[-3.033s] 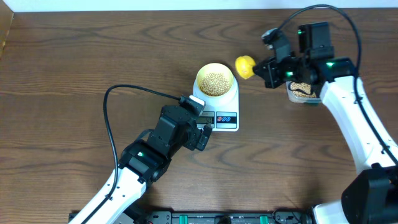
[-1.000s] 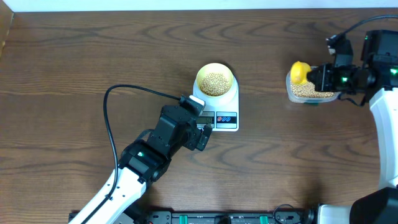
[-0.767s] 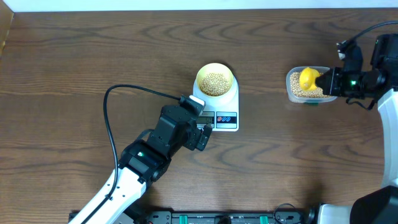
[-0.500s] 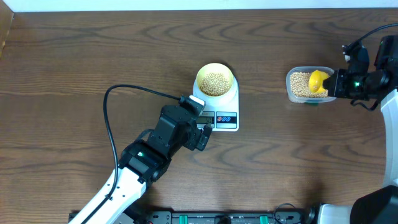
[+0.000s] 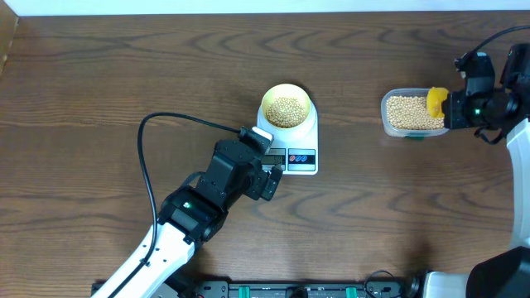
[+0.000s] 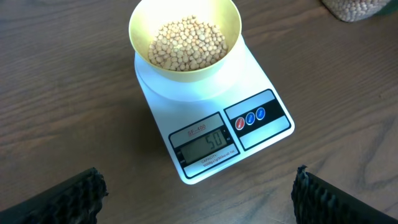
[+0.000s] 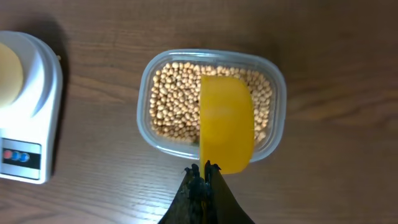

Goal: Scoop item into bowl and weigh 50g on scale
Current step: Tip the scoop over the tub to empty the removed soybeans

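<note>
Above the tub (image 7: 147,93), the right hand (image 7: 203,169) pinched the spoon (image 7: 227,124); the left hand (image 5: 267,177) gaped empty by the scale (image 6: 264,134) reading 50: weighing seemed done, spoon needed parking

**Site type:** a robot test bench of the laboratory or workshop kind. The wider room lies outside the views.

**Indicators:**
1. A dark wood-grain worktop (image 5: 99,74) fills every view.
2. Two white-and-black arms, the left arm (image 5: 186,211) and the right arm (image 5: 517,132), reach in over the worktop.
3. An exposed black cable (image 5: 145,157) loops across the worktop behind the left end effector (image 5: 269,180).
4. A black rail (image 5: 281,290) with connectors runs along the worktop edge at the arm bases.
5. Kitchen items are laid out as test pieces:
   - A white scale (image 5: 296,156) stands directly ahead of the left end effector. It carries a bowl (image 5: 286,93) of beans (image 5: 286,108).
   - A clear tub (image 7: 148,93) sits just ahead of the right end effector (image 7: 203,169), which clamps a yellow spoon (image 7: 226,121).
</note>
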Motion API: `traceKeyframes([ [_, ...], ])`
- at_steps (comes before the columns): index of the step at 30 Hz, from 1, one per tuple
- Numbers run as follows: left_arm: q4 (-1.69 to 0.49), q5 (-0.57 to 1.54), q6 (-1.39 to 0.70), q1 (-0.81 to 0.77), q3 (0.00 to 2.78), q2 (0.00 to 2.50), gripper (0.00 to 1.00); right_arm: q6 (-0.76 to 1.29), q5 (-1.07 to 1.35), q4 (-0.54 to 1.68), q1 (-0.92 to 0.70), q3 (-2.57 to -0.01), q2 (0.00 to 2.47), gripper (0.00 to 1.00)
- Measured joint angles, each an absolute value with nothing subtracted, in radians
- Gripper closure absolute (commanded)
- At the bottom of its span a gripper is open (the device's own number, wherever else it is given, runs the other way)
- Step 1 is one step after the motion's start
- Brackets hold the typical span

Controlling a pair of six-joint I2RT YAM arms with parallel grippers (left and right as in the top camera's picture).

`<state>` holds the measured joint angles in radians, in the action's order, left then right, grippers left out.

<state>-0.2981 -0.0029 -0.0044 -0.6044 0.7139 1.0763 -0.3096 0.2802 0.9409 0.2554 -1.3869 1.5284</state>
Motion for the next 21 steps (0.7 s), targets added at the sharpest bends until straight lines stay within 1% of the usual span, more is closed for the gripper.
traceKeyframes([
  [12, -0.299, -0.003, -0.004, -0.605, 0.714, 1.076, 0.02, -0.479, 0.119, 0.927, 0.135, -1.387, 1.528, 0.99],
  [17, -0.298, -0.003, -0.004, -0.604, 0.714, 1.076, 0.02, -0.5, 0.027, 0.924, 0.092, -1.387, 1.528, 0.99],
  [21, -0.298, -0.003, -0.004, -0.604, 0.714, 1.076, 0.02, -0.479, 0.001, 0.92, 0.087, -1.387, 1.528, 0.99],
])
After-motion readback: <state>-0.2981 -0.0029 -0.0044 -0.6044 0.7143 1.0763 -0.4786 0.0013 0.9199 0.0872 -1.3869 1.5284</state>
